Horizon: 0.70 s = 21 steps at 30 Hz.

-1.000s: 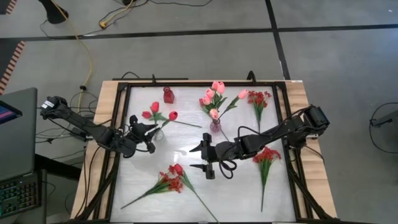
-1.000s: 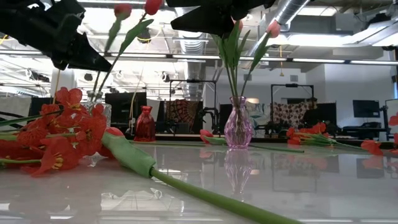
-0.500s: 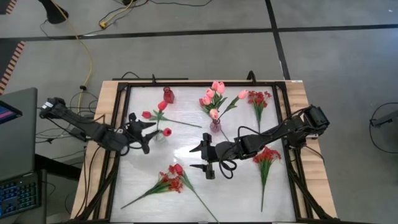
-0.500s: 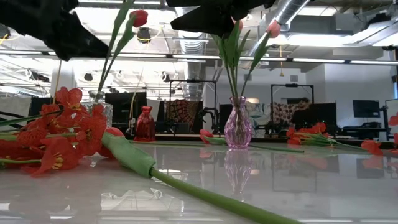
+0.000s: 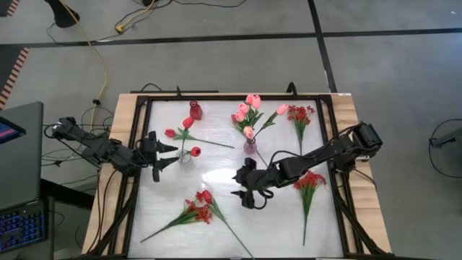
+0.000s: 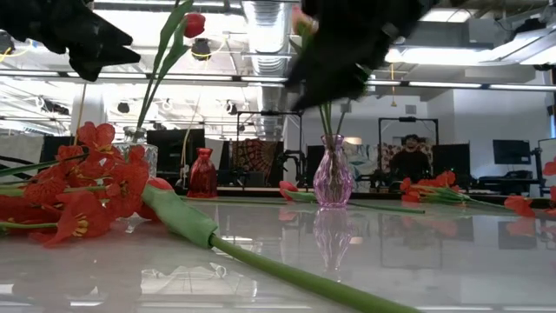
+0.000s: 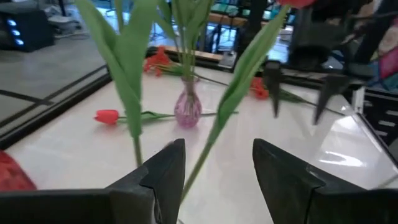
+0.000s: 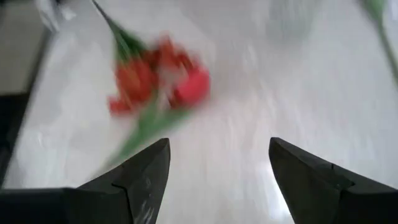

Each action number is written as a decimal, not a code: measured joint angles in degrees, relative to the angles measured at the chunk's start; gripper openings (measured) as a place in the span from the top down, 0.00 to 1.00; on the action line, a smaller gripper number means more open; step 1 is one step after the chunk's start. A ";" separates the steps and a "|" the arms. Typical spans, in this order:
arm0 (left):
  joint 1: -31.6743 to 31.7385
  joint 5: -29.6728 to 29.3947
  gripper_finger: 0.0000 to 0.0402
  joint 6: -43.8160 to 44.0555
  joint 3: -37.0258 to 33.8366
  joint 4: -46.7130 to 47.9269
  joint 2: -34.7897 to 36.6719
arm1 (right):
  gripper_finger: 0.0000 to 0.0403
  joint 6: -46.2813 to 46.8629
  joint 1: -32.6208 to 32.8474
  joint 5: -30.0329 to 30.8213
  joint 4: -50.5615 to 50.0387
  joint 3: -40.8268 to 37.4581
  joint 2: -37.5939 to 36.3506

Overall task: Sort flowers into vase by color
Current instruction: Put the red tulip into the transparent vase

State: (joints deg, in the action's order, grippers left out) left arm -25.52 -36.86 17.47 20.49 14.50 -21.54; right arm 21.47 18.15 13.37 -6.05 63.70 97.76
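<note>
My left gripper (image 5: 164, 152) stands open, just left of a clear vase (image 5: 185, 156) that holds red tulips (image 5: 188, 123). Their green stems (image 7: 211, 140) rise in front of its open fingers; I see no touch. My right gripper (image 5: 244, 191) hangs open over the table's middle, tipped down toward a bunch of red flowers (image 8: 158, 81) that lies on its side near the front edge (image 5: 201, 208). A purple vase (image 5: 250, 148) holds pink tulips (image 5: 249, 108). A small red vase (image 5: 195, 110) stands at the far side.
Red sprays lie on the table at the far right (image 5: 299, 115) and right (image 5: 310, 182). One red tulip (image 7: 107, 116) lies flat near the purple vase. A black frame (image 5: 141, 108) borders the white tabletop. A person (image 6: 408, 156) sits in the room behind.
My left gripper has opened and let go of a red tulip, then drawn back toward the table's left edge and risen. That tulip now stands in the clear vase with the others. My right gripper has tipped down and rolled toward the red bunch, staying open.
</note>
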 joint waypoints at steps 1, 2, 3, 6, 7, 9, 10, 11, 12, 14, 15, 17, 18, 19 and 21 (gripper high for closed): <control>0.00 0.24 0.56 0.02 0.00 0.01 -0.02 | 0.25 2.31 0.25 0.00 -2.77 0.00 -0.02; 0.00 0.26 0.56 0.02 0.00 0.23 -0.06 | 0.25 4.48 0.38 0.00 -5.65 0.00 -0.07; 0.00 0.58 0.56 0.09 0.00 0.38 -0.21 | 0.25 6.33 0.42 0.00 -8.67 0.00 -0.11; 0.00 0.72 0.56 -0.17 0.00 0.40 -0.59 | 0.25 12.26 0.39 0.77 -19.01 0.00 -0.11; 0.00 1.04 0.56 -0.25 0.00 0.38 -0.59 | 0.25 14.58 0.30 2.80 -22.35 0.00 -0.11; 0.00 1.90 0.56 -0.31 0.00 0.32 -0.57 | 0.25 19.12 0.41 10.05 -28.32 -0.27 -0.30; 0.00 2.08 0.56 -0.31 0.00 0.15 -0.57 | 0.25 20.46 0.85 14.55 -30.80 -0.98 -0.79; 0.00 2.16 0.56 -0.31 0.00 0.15 -0.57 | 0.25 21.79 1.39 18.73 -32.34 -2.11 -1.50; 0.00 2.21 0.56 -0.31 0.00 0.26 -0.57 | 0.25 23.35 1.76 21.87 -33.03 -3.75 -2.56; 0.00 2.21 0.56 -0.31 0.00 0.26 -0.57 | 0.25 26.02 1.92 23.58 -30.97 -8.00 -5.38; -0.02 2.19 0.56 -0.40 0.00 0.24 -0.57 | 0.25 26.75 1.38 23.61 -28.33 -10.55 -6.85; -0.01 2.15 0.56 -1.70 0.00 0.11 -0.55 | 0.25 27.00 -0.20 23.69 -21.05 -15.79 -9.19; -0.02 2.14 0.56 -2.32 0.00 -0.12 -0.55 | 0.25 27.00 -1.24 23.68 -17.31 -18.53 -10.08; -0.02 2.12 0.56 -2.91 0.00 -0.53 -0.55 | 0.25 27.04 -2.30 23.71 -14.10 -20.76 -10.68; -0.02 2.11 0.56 -3.68 0.00 -1.54 -0.55 | 0.25 26.72 -4.27 23.26 -8.72 -24.15 -11.27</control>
State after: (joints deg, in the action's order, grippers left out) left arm -25.54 -34.75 13.80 20.49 12.96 -22.09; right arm 48.19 13.88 36.63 -14.78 39.55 86.48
